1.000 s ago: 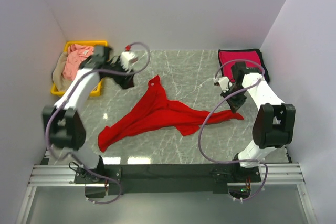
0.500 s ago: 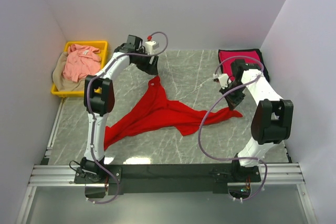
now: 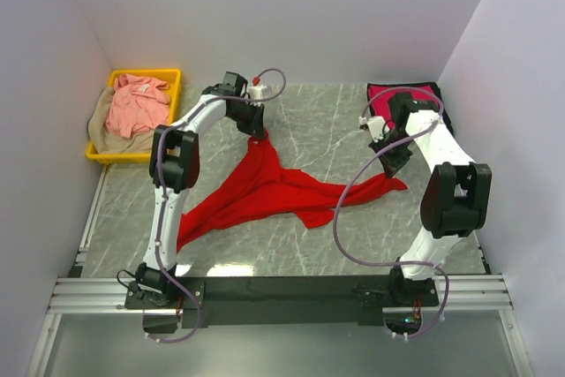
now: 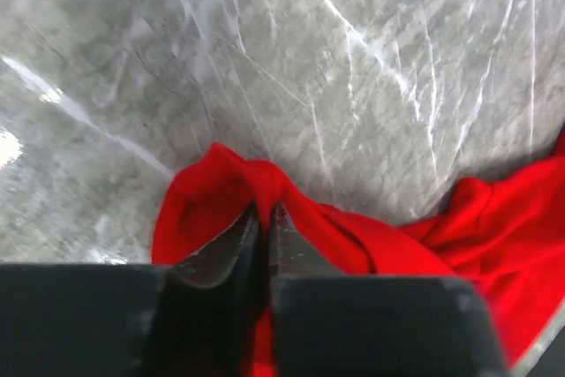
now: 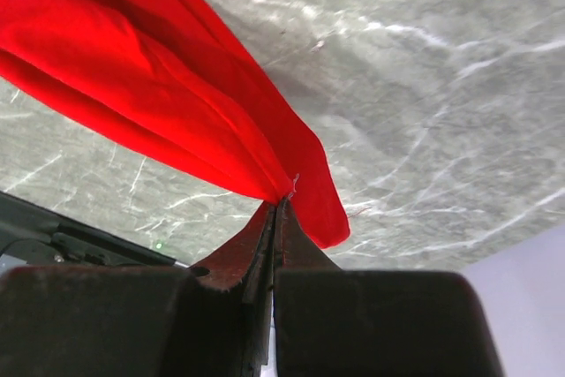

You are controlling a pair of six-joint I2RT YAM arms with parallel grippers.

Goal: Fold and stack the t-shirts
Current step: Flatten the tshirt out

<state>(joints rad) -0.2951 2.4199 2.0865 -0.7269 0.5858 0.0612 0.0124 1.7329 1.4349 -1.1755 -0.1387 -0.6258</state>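
Note:
The bright red t-shirt (image 3: 265, 187) lies crumpled in a long Y shape across the marble table. My left gripper (image 3: 258, 132) is shut on its far tip; in the left wrist view the fingers (image 4: 263, 211) pinch a fold of red cloth (image 4: 371, 245). My right gripper (image 3: 395, 165) is shut on the shirt's right end, and its wrist view shows the cloth (image 5: 150, 68) stretched away from the closed tips (image 5: 275, 202). A crimson-magenta t-shirt (image 3: 402, 97) lies flat at the back right. The salmon pink t-shirt (image 3: 137, 103) and the tan t-shirt (image 3: 99, 134) sit in the bin.
The yellow plastic bin (image 3: 146, 72) stands at the back left against the wall. White walls close in the table on the left, back and right. The crimson-magenta shirt rests on a dark mat (image 3: 444, 116) just behind the right arm.
The left arm swung from beside the bin to the red shirt's far tip and its jaws closed on the cloth. The right gripper shifted slightly backward, still holding the right end.

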